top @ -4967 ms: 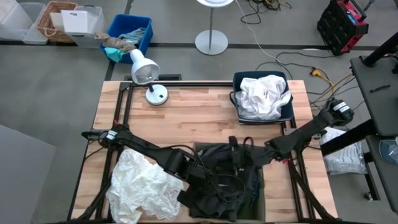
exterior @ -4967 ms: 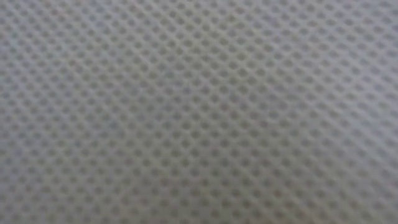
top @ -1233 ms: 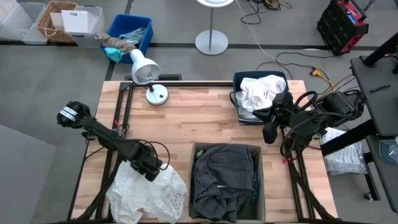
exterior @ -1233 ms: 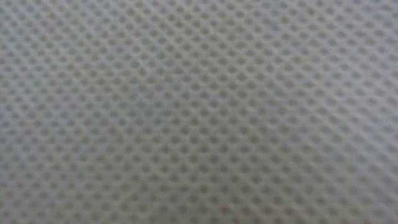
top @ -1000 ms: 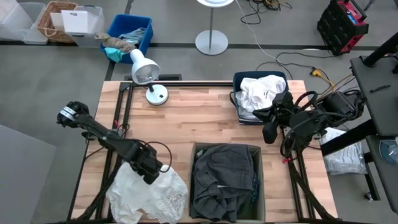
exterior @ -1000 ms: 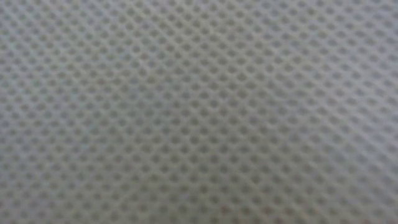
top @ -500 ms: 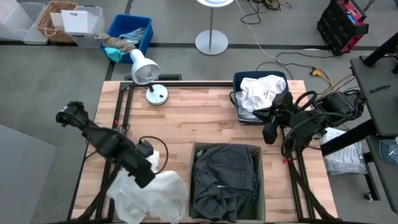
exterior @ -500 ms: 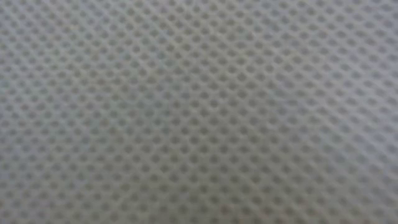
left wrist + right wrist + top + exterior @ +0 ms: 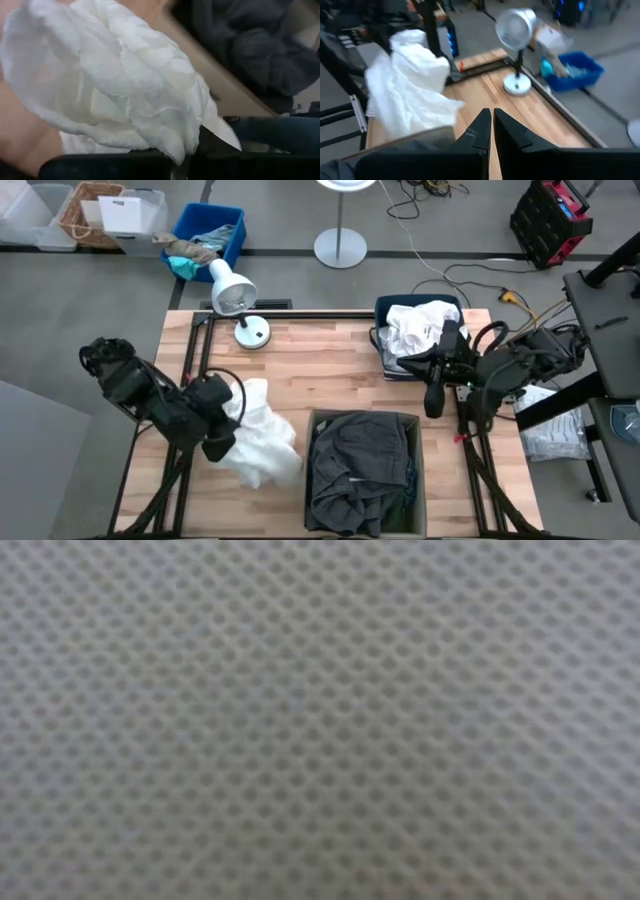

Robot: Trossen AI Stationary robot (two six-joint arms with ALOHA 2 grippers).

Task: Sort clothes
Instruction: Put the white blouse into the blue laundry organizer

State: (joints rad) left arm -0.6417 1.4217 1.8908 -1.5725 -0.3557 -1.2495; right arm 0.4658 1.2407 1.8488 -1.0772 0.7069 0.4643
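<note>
My left gripper is shut on a white garment, raised over the table's left half, left of a tan box holding dark grey clothes. In the right wrist view the white garment hangs bunched. More white clothes fill a blue bin at the far right. My right gripper hangs shut and empty between that bin and the box. The low view shows only mesh fabric across the lens. My left gripper pinches a gathered bunch of the white garment between its two fingers, coming slanting down from the table's left. The cloth hangs in slack folds below and beyond the fingers. I cannot tell whether its lower end rests on the table.
A white desk lamp stands at the far left of the table. Beyond the far edge, on the floor, sit a blue bin of rags, a wicker basket and a lamp stand. Bare wood lies mid-table.
My left gripper has risen from the box of dark clothes and drawn back toward the left, now shut on the white garment. The garment, which lay spread out at the table's near left corner, is now gathered up and hangs bunched from the gripper, closer to the table's middle.
</note>
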